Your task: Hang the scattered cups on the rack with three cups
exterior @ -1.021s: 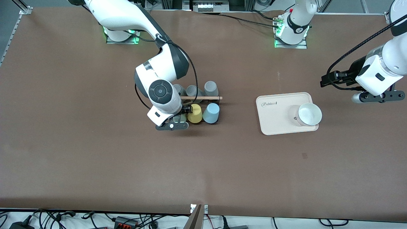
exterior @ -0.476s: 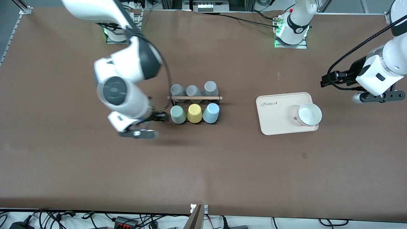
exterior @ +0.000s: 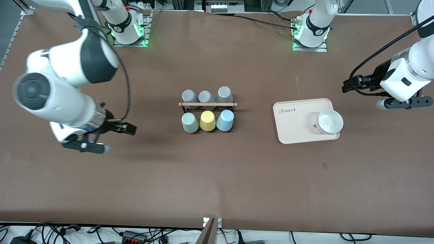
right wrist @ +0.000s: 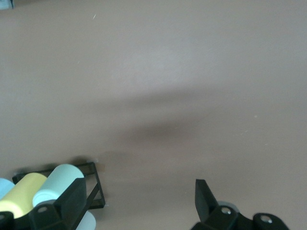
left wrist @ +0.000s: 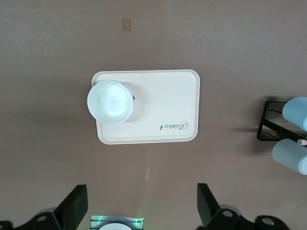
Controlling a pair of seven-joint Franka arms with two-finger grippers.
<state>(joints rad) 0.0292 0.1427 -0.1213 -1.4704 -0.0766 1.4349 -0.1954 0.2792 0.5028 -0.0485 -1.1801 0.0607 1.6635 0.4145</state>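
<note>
Table [exterior: 217,176]: brown, bare around both arms. Right gripper [exterior: 86,146] over the table toward the right arm's end, well apart from the rack [exterior: 207,104]; jaws apart, empty. Left gripper [exterior: 403,102] waits over the left arm's end, jaws apart, empty. Tray [exterior: 291,130] carries a white cup [exterior: 329,122]. Rack's nearer row: mint cup [exterior: 190,122], yellow cup [exterior: 207,121], blue cup [exterior: 225,120], each upside down. Three grey cups [exterior: 206,96] in the farther row.
</note>
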